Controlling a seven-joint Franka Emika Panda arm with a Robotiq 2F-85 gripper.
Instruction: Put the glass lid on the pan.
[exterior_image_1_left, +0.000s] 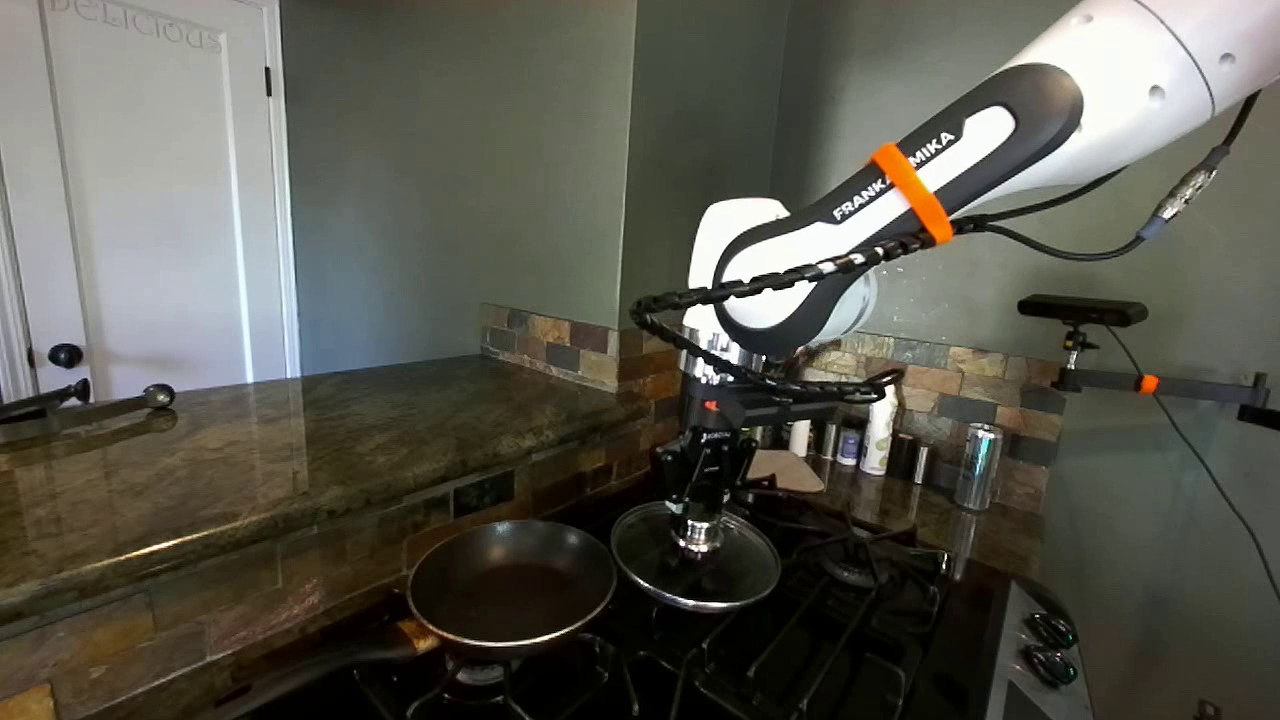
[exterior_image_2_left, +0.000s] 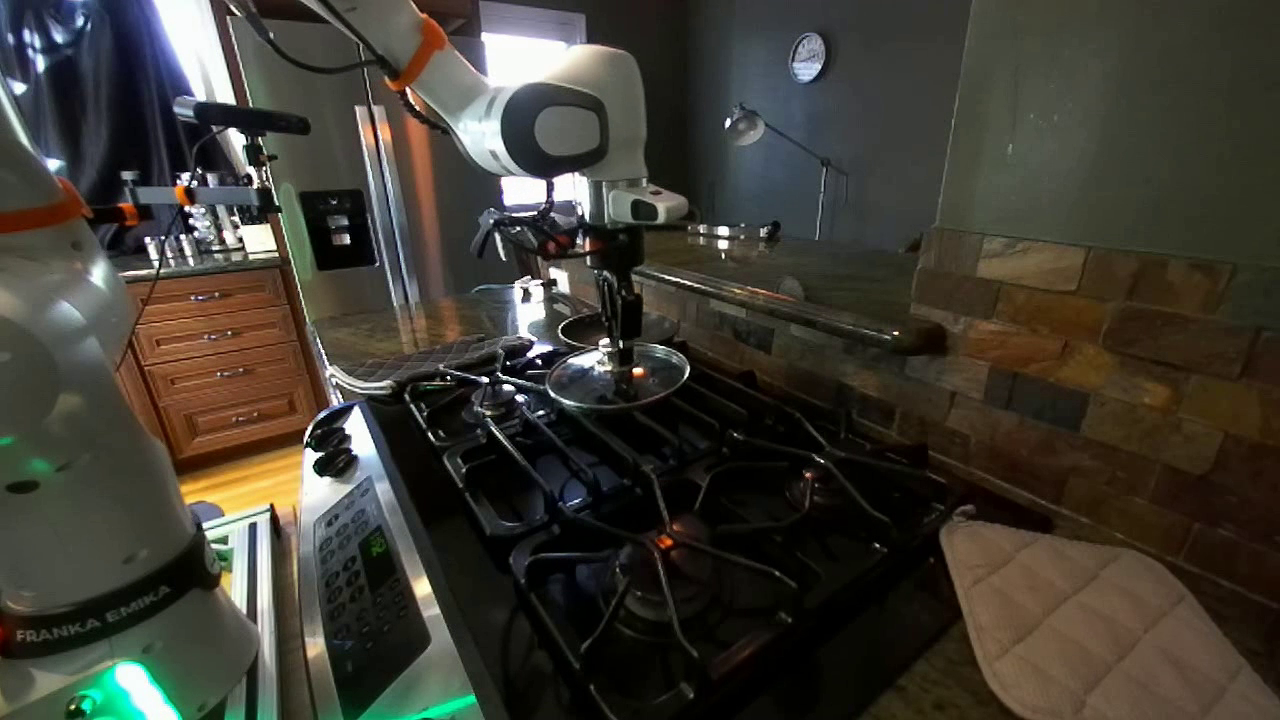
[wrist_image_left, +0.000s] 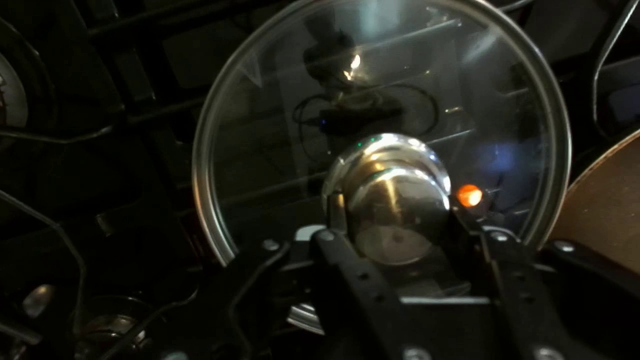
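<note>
The glass lid (exterior_image_1_left: 742, 568) has a metal rim and a shiny knob. It also shows in an exterior view (exterior_image_2_left: 585, 385) and the wrist view (wrist_image_left: 270, 145). My gripper (exterior_image_1_left: 697, 530) points down, its fingers on both sides of the knob and touching it; it also shows in an exterior view (exterior_image_2_left: 618, 352) and the wrist view (wrist_image_left: 399, 215). The lid hangs slightly tilted above the grates, just beside the pan. The dark pan (exterior_image_1_left: 515, 590) stands on a burner, handle toward the wall. It is partly hidden behind the lid and gripper in an exterior view (exterior_image_2_left: 657, 328); only its edge shows in the wrist view (wrist_image_left: 607, 210).
Black burner grates (exterior_image_2_left: 650, 480) cover the stove. A raised stone ledge (exterior_image_1_left: 330, 450) runs along the pan's far side. Bottles and a steel canister (exterior_image_1_left: 979, 466) stand in the corner. A pale quilted pot holder (exterior_image_2_left: 1110, 620) and a dark quilted mat (exterior_image_2_left: 440, 362) lie beside the stove.
</note>
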